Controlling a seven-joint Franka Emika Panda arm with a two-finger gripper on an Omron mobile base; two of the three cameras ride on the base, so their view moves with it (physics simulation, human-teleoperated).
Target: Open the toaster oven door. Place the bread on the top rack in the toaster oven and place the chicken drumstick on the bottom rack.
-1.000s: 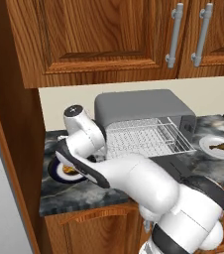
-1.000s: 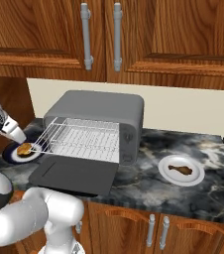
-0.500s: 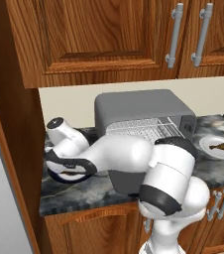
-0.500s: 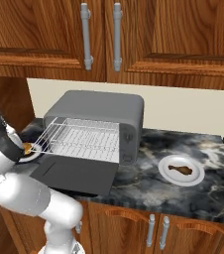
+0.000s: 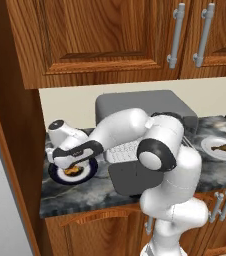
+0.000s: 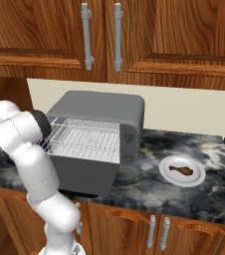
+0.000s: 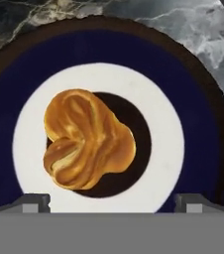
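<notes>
Tool [image 7: 111, 201] w/ tips wide apart, hanging over bread [image 7: 86, 146] on blue-rimmed plate [image 7: 203, 149] on bench [image 5: 92, 187], left of toaster oven [image 6: 102, 107] w/ door [image 6: 84, 174] down.

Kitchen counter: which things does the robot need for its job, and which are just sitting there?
Needed: toaster oven, its open door, pulled-out rack, bread, chicken drumstick, open gripper.

Just there: blue plate, white plate, cabinets.

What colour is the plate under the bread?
Dark blue round plate with a white ring; clearest in the hand view.
</notes>
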